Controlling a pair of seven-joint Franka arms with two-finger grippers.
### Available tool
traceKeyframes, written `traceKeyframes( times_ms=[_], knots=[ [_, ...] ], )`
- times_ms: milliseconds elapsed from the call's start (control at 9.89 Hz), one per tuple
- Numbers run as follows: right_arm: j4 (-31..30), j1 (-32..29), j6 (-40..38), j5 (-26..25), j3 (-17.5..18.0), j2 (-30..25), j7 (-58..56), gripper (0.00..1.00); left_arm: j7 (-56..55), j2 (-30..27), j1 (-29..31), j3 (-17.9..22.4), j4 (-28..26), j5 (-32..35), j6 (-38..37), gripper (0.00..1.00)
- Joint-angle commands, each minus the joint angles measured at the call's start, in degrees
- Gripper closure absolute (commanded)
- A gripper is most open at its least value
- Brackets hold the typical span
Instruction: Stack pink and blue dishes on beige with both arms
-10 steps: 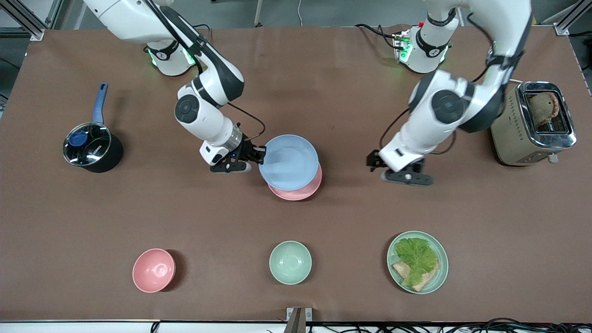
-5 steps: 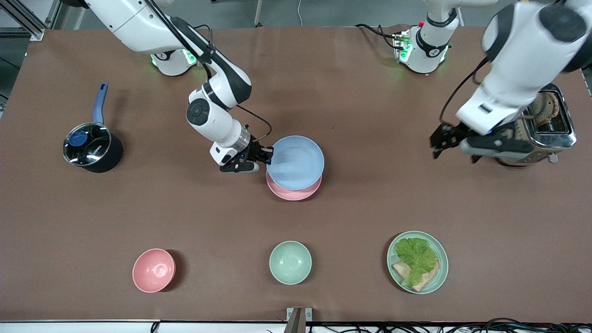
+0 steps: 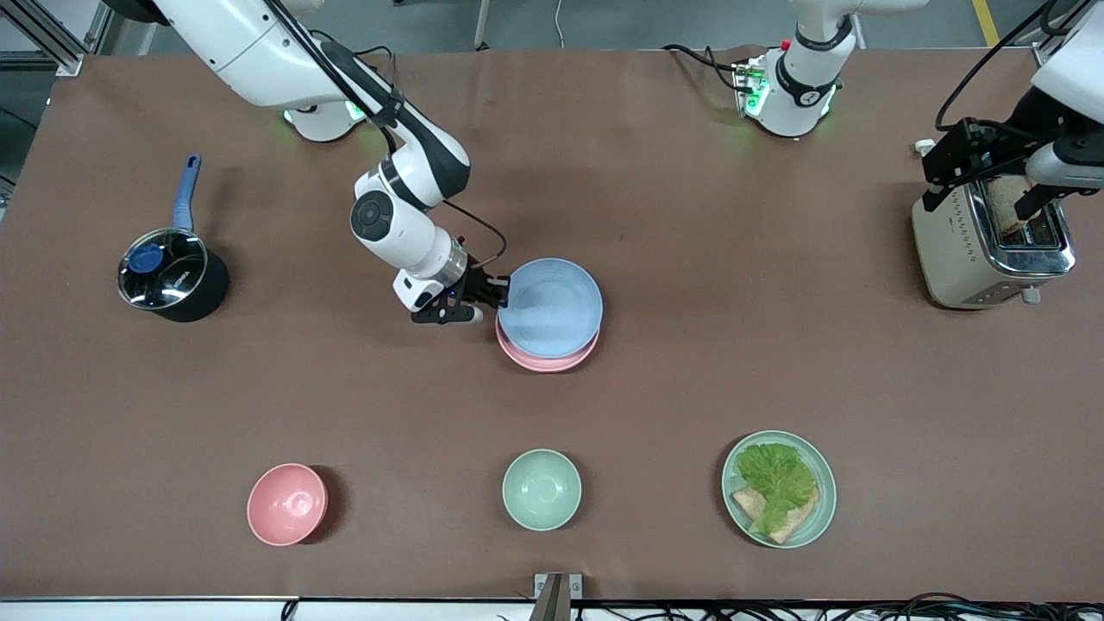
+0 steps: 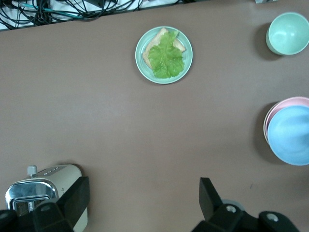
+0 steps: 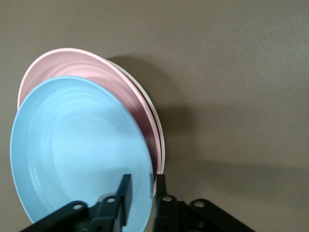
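Blue plate (image 3: 552, 306) being released at its rim by right end effector (image 3: 493, 291) for seating on pink plate (image 3: 545, 360) and beige plate (image 5: 155, 126); left end effector (image 3: 992, 172) spread, waiting above toaster (image 3: 957, 250).

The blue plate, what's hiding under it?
Under the blue plate lies the pink plate. A thin cream plate edge peeks out below; the rest is covered.

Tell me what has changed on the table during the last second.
The left gripper swung up and away from the table's middle and is now over the toaster, fingers open. The right gripper, now opening to release the blue plate, shifted it more squarely over the pink plate. The pot, bowls and lettuce plate stayed put.
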Motion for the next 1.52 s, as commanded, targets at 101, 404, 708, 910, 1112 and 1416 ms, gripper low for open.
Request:
traceKeyframes(
  times_ms=[101, 404, 708, 910, 1112, 1416],
  knots=[
    [-0.6, -3.0, -9.8, -1.6, -0.1, -11.2, 1.7, 0.0, 2.2, -0.1, -0.5, 1.2, -1.5, 0.0, -2.9, 0.0],
    [3.1, -4.9, -32.3, -7.6, -9.2, -27.3, 1.7, 0.0, 2.0, 2.9, -0.6, 1.2, 1.5, 0.3, -2.8, 0.0],
    [13.2, -5.2, -47.2, -9.3, -21.5, -32.4, -1.2, 0.0, 1.4, -1.1, -1.0, 3.6, -0.4, -2.2, -4.9, 0.0],
    [21.8, -5.1, -58.9, -9.3, -29.8, -32.6, -10.4, 0.0, 1.3, -2.4, -1.2, 5.4, -1.6, -4.2, -5.0, 0.0],
    [29.0, -5.9, -66.2, -9.4, -33.5, -32.3, -17.1, 0.0, -1.8, -3.7, -1.2, 5.0, -3.8, -3.3, -4.8, 0.0],
    [37.2, -7.1, -71.8, -9.4, -34.2, -29.6, -25.5, 0.0, -3.3, -3.9, -0.3, 1.1, -4.0, 0.8, -4.8, 0.0]
  ],
)
